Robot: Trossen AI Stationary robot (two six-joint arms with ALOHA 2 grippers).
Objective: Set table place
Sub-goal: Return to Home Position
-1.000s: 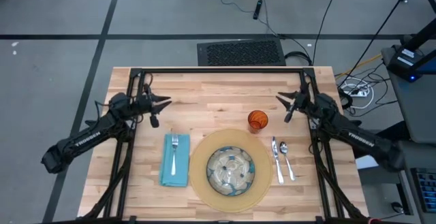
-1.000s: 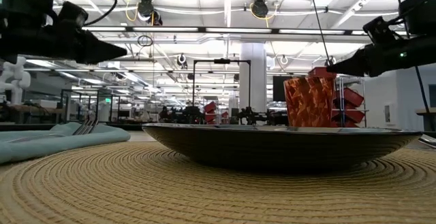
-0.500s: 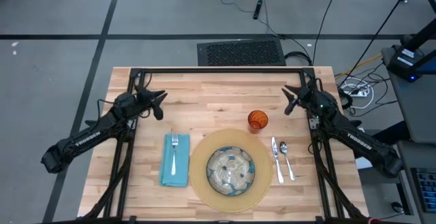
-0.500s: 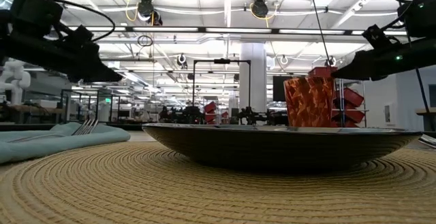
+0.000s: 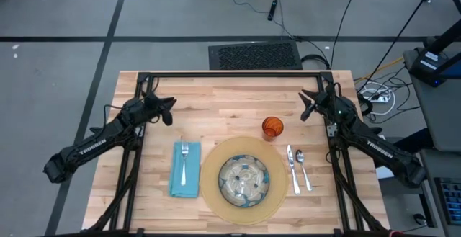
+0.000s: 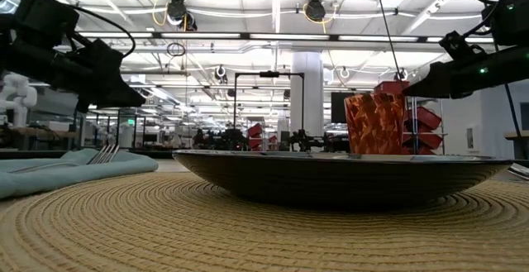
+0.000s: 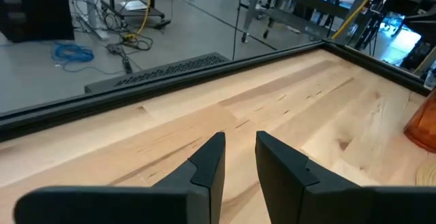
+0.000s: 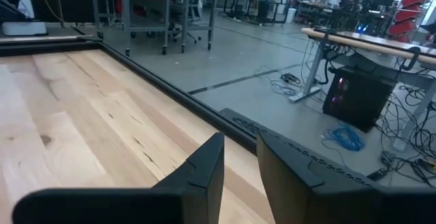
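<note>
With the mat (image 5: pixel 216 197) and glass bowl (image 5: pixel 243 179) at 6 o'clock on the worktop (image 5: pixel 230 96), grip the fragile, slippery bowl by its rim; left claw (image 5: pixel 171 104) and right claw (image 5: pixel 305 105) hover slightly parted, empty.

Two dark arms, white lettering along forearms, black cables; each pincer (image 7: pixel 237 157) with two angular black fingers.

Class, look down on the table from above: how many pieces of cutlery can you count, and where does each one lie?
3. The fork lies on the teal napkin, left of the mat. The knife and spoon lie side by side right of it. None seems hidden.
</note>
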